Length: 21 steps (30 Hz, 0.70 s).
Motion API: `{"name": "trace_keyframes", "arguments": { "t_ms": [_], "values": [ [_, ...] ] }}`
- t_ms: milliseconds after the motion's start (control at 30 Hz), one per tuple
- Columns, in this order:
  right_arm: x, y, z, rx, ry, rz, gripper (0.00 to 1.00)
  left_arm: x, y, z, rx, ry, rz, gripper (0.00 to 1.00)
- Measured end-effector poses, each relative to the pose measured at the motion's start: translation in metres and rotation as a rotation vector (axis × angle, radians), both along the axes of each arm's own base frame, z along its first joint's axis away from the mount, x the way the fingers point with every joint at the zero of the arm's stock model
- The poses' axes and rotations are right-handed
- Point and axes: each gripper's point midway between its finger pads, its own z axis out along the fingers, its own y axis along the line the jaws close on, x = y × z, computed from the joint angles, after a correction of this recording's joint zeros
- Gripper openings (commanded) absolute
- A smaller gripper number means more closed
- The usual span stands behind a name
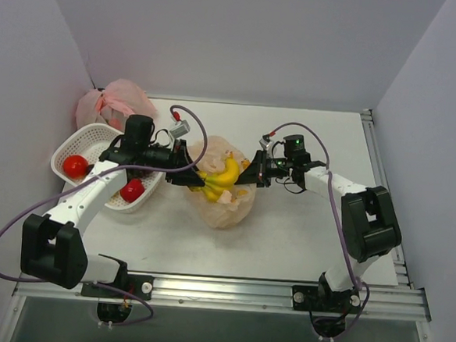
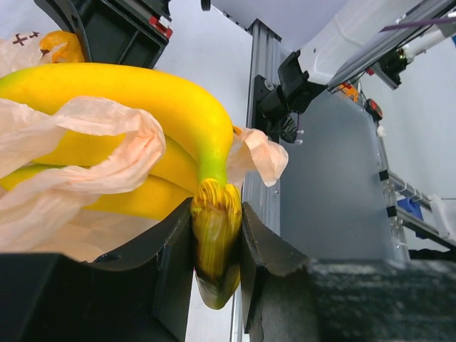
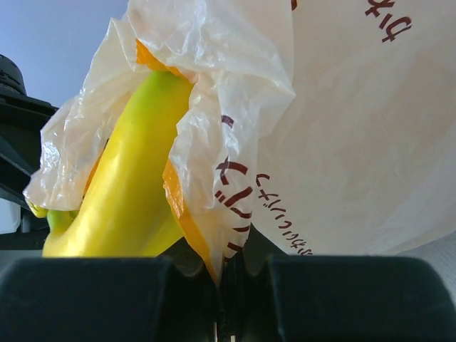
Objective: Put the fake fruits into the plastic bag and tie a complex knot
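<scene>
1. The left gripper [image 1: 188, 178] is nearly closed, clamping the stem [image 2: 214, 221] of the banana bunch [image 2: 135, 100]. The right gripper [image 3: 222, 274] is pinched tight on an edge of the plastic bag [image 3: 349, 142].
2. The bunch hangs between the 2 arms at the bag's mouth, with film draped over it. 1 red fruit [image 1: 74, 166] and another red fruit [image 1: 132, 189] lie in the white basket [image 1: 69, 146] to the left.
3. Risk: the thin edge could slide out of the right pinch, so the mouth collapses onto the bunch.
4. Risk: held only by its narrow stem, the bunch may swivel, catch the loose film and drag the bag along.
5. The bunch's long axis runs from the stem at the left gripper toward the right gripper, with the tips pointing into the bag.
</scene>
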Motion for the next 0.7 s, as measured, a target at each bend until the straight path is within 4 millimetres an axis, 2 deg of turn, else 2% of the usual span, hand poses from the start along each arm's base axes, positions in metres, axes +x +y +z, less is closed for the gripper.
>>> {"name": "trace_keyframes", "arguments": {
  "t_ms": [233, 400, 533, 700],
  "values": [
    [-0.001, 0.000, 0.000, 0.002, -0.001, 0.007, 0.00, -0.015, 0.003, -0.001, 0.012, -0.041, -0.038, 0.00],
    [-0.004, -0.002, -0.001, -0.013, 0.006, 0.017, 0.00, -0.025, 0.000, 0.022, -0.008, -0.100, -0.064, 0.00],
    [-0.004, -0.002, -0.002, -0.016, 0.007, 0.019, 0.00, -0.041, -0.006, 0.040, -0.033, -0.152, -0.110, 0.00],
    [-0.003, -0.001, 0.001, -0.015, 0.005, 0.020, 0.00, -0.051, -0.010, 0.040, -0.037, -0.158, -0.133, 0.00]
  ]
}}
